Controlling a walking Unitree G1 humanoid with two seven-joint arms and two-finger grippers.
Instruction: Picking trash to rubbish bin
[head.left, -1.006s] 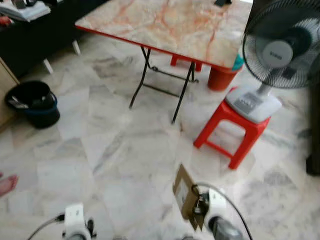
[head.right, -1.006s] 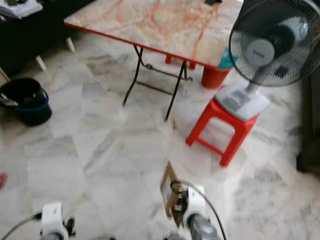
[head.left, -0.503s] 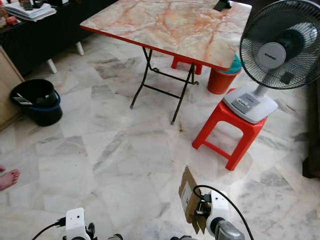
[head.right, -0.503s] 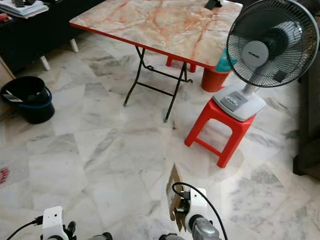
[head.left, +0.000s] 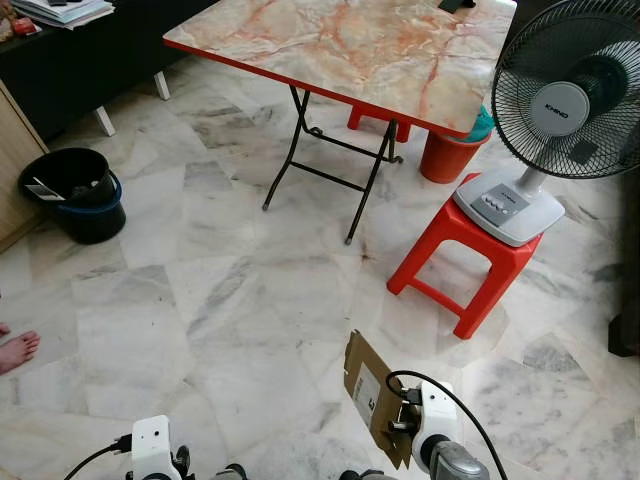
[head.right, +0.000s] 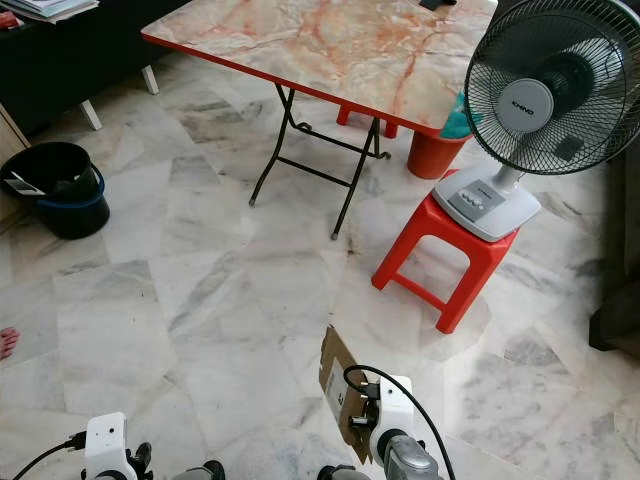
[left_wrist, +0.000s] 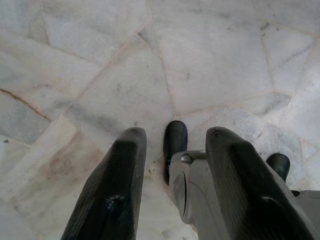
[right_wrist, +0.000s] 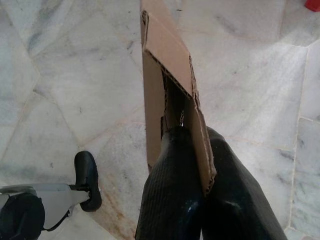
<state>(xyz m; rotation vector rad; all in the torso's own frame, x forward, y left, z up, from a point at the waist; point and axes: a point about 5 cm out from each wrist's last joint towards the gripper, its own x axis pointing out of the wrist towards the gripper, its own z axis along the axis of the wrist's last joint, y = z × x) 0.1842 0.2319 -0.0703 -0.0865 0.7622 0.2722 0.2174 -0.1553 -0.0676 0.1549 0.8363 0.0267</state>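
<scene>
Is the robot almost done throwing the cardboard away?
Not yet. Picking up looks done: the right end effector is shut on the cardboard piece, holding it above the marble floor. Carrying is in hand. Left: reaching the black rubbish bin, which stands far off to the robot's left by the wall, and dropping it in. The left end effector is open, holding nothing.
</scene>
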